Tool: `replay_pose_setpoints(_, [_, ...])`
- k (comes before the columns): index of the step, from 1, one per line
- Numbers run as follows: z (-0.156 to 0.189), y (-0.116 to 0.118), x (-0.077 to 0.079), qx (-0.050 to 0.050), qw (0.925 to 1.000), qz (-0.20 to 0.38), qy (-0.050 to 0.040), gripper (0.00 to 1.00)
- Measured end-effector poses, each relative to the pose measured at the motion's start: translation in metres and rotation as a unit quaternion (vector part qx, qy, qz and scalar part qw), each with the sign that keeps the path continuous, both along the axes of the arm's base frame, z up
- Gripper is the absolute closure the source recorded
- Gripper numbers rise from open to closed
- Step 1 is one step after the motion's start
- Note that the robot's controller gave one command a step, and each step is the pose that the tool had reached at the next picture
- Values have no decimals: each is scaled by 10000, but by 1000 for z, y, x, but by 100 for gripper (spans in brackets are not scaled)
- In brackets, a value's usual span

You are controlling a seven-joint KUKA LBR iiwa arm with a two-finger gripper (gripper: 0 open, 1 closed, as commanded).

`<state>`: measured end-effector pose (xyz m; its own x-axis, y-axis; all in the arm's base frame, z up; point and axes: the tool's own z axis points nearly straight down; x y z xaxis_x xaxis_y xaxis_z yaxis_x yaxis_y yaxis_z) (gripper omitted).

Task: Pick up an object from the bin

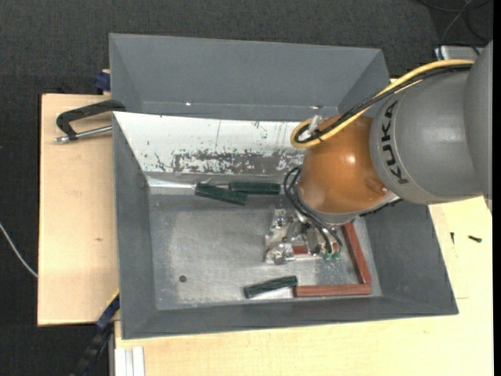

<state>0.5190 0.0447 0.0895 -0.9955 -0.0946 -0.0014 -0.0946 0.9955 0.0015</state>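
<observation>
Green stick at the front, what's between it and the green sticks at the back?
Bin floor and the gripper's metal fingers between the front stick and the back sticks, seen in the camera view.

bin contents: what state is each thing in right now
end effector, down near the floor, right of centre
dark green bar, flat by the front wall
dark green pair, overlapping, by the back wall
red-brown L-shaped strip, flat in a front corner

The arm [438, 147] hides one end of the red angle bar [362, 265].
</observation>
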Motion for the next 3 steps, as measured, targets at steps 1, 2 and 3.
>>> replay_pose_setpoints(1, [2, 0, 0, -1, 10000, -5, 9, 100])
replay_pose_setpoints(2, [34, 17, -2, -1, 9988, 490, -52, 100])
replay_pose_setpoints(3, [220, -7, 10, -3, 9951, 987, -12, 100])
